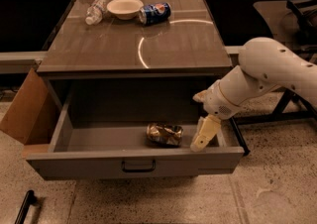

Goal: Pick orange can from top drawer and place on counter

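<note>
Hanging inside top drawer (74,166) (jaws)

What is covered or cut off at the top drawer (138,161) and around the bench (99,44)
The hand (205,134) hangs inside the drawer at its right end, near the orange can (164,134). Its lower end meets the rim of the front panel, so I cannot tell if it touches the drawer floor. The strip of floor nearest the front is hidden by that panel. The white arm (277,69) is cut by the right edge. The cabinet space behind the drawer is too dark to read. The brown cardboard (25,111) is partly covered by the left drawer wall. The black bar (25,207) on the ground runs out at the bottom edge.
</note>
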`<state>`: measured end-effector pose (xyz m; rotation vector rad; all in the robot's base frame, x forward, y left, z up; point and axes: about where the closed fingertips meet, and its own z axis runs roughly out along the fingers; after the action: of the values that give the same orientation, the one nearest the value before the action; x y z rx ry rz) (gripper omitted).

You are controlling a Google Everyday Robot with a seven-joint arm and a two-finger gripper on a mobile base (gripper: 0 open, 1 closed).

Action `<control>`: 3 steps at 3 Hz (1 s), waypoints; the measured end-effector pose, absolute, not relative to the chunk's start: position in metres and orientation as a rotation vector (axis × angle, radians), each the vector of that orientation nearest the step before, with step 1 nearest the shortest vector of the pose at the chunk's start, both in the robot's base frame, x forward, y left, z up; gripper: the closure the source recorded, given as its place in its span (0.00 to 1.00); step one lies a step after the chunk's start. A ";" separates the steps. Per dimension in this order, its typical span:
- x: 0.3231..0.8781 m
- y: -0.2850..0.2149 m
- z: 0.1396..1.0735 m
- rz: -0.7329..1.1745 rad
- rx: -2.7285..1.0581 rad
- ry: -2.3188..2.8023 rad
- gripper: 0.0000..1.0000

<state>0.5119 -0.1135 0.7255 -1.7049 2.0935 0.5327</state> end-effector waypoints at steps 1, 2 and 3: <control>0.527 -0.111 0.722 0.539 -1.715 2.078 0.00; 0.548 -0.106 0.711 0.549 -1.731 2.069 0.00; 0.558 -0.100 0.696 0.537 -1.729 2.079 0.00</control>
<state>0.5585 -0.0997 0.6962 -1.7287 2.0794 0.5368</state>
